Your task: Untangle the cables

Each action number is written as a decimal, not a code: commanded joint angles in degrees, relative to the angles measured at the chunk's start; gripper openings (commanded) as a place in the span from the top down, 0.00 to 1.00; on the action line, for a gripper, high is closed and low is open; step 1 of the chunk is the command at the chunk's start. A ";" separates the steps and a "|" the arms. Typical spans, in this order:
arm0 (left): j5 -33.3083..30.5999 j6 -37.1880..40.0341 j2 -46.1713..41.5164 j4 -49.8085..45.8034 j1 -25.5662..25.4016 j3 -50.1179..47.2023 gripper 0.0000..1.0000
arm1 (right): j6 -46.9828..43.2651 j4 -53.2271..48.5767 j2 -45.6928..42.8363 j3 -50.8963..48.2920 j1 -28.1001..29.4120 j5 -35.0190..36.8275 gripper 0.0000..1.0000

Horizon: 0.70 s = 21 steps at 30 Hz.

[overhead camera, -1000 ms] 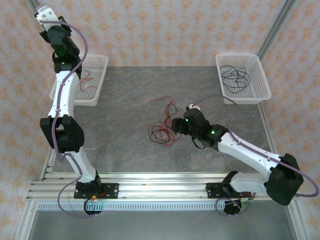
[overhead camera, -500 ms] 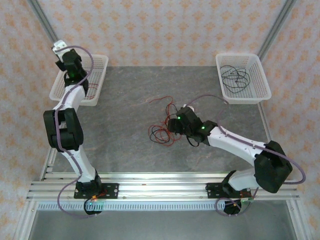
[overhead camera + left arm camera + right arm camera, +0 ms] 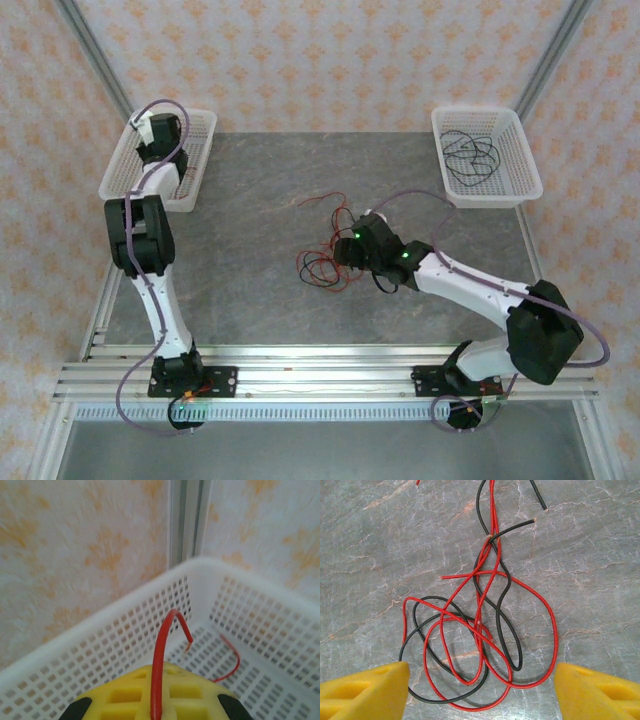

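Left gripper (image 3: 155, 700): jaws pinching a red cable (image 3: 159, 655), now lowering into the ten-o'clock basket (image 3: 115, 630).
Right gripper (image 3: 480, 690): jaws wide, hovering over the tangle (image 3: 480, 625).

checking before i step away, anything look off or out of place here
Nothing looks spilled or damaged. The only mess is the cables: red and black strands looped through one another on the table, below the open right pincer.

Two white baskets: left basket (image 3: 203, 135), right basket (image 3: 528, 170). Two arms (image 3: 470, 290). Cables (image 3: 479, 630) red and black; strand count unreadable.
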 commanded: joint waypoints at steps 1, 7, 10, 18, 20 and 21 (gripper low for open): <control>2.43 -4.93 2.92 -15.97 1.43 6.88 1.00 | 0.62 -0.46 -1.95 0.37 0.28 0.87 0.24; 9.26 -8.57 6.68 -26.12 3.39 15.00 0.94 | 0.68 -0.56 -2.30 0.03 0.30 1.08 0.24; 9.53 -8.81 7.52 -30.17 3.33 18.55 0.73 | 0.61 -0.54 -2.41 -0.13 0.33 1.09 0.25; 12.04 -9.34 6.66 -35.63 3.34 22.73 0.42 | 0.71 -0.33 -3.00 -0.49 0.37 0.75 0.24; 12.97 -9.65 5.53 -35.98 3.38 22.77 0.41 | 0.76 -0.30 -3.41 -0.66 0.37 0.74 0.24; 13.64 -9.77 4.91 -36.13 3.35 22.77 0.40 | 0.78 -0.38 -3.74 -0.80 0.37 0.78 0.24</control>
